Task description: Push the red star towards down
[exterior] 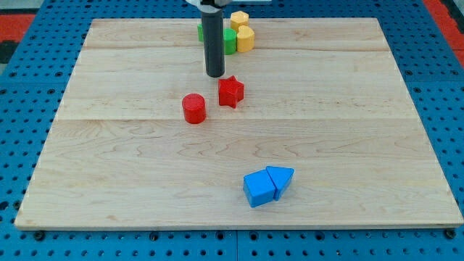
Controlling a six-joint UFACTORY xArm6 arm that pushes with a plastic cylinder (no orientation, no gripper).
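The red star [230, 91] lies on the wooden board [109, 159], a little above the middle. My tip [215, 75] stands just above and slightly left of the star, very close to it; I cannot tell if it touches. A red cylinder [193, 108] sits to the lower left of the star, a short gap apart.
A cluster at the view's top holds a yellow block [240, 19], a second yellow block [246, 38] and two green blocks [229, 41], partly behind the rod. A blue cube [259, 188] and a blue triangular block [281, 178] touch at the lower middle right.
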